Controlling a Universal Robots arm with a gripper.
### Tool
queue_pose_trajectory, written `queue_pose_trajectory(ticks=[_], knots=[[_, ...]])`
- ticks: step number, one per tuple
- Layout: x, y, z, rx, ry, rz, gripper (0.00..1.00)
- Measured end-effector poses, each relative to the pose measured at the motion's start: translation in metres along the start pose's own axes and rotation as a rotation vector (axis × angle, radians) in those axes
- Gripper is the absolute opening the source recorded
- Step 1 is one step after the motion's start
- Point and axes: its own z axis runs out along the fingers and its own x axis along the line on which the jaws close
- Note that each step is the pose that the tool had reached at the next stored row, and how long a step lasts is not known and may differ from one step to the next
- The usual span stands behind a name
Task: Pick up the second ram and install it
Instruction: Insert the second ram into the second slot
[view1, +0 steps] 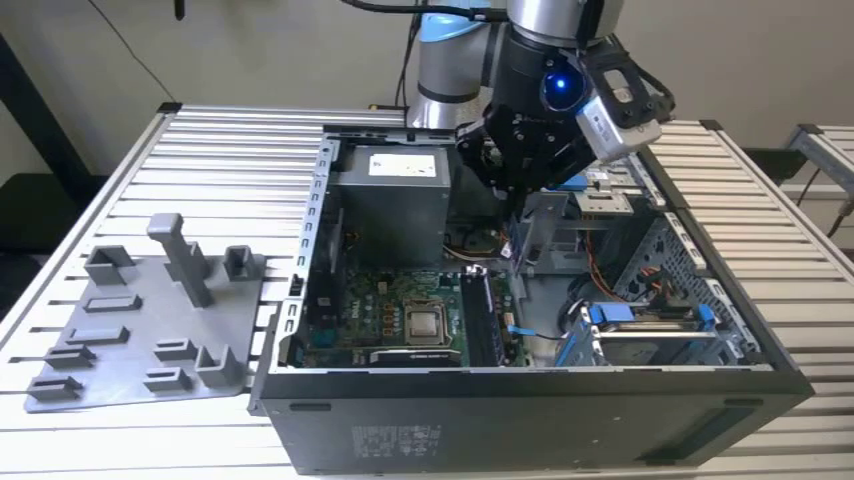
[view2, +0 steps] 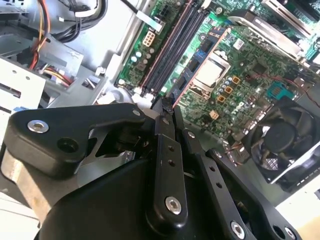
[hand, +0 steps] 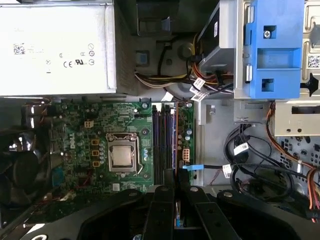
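Black computer case (view1: 534, 405) holds green motherboard (hand: 75, 125); narrow hand (hand: 176, 175) above grips the second ram (hand: 177, 214).

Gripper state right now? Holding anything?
Gripper: jaws shut on the second ram, which shows edge-on as a thin sliver between them.

Noted black gripper (view2: 167, 106) over green motherboard (view2: 245, 60), tip near end of long black slots (view2: 175, 45); silver CPU socket (view2: 212, 75) just beside slots, 1 black fan (view2: 277, 140) nearby.
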Motion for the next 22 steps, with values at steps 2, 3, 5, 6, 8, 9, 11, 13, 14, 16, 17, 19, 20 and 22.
queue_pose_trajectory(ticks=[2,3,5,6,8,9,11,13,14,16,17,19,20,22], knots=[[0.0002,-0.001,0.0037,0.0,0.0001,0.01,0.14],[0.0004,-0.0015,0.0056,0.0001,0.0002,0.015,0.14],[0.0006,-0.0023,0.009,0.0001,0.0003,0.022,0.14],[0.0008,-0.0038,0.0098,0.0005,0.0004,0.023,0.14],[0.0017,-0.0067,0.0119,0.0002,0.0008,0.025,0.14],[0.0021,-0.0076,0.0129,0.0005,0.0021,0.025,0.14],[0.0033,-0.0082,0.0144,0.0042,0.0034,0.025,0.14],[0.0042,-0.0082,0.0169,0.0066,0.0038,0.025,0.14],[0.0042,-0.0082,0.0187,0.0068,0.0038,0.024,0.14],[0.0043,-0.0082,0.0204,0.0075,0.0037,0.016,0.14],[0.0044,-0.0082,0.0216,0.0074,0.0037,0.01,0.14],[0.0044,-0.0082,0.0239,0.0073,0.0034,-0.015,0.14],[0.0044,-0.0082,0.0254,0.0072,0.0032,-0.029,0.14],[0.0044,-0.0082,0.0288,0.0071,0.0029,-0.054,0.14]])
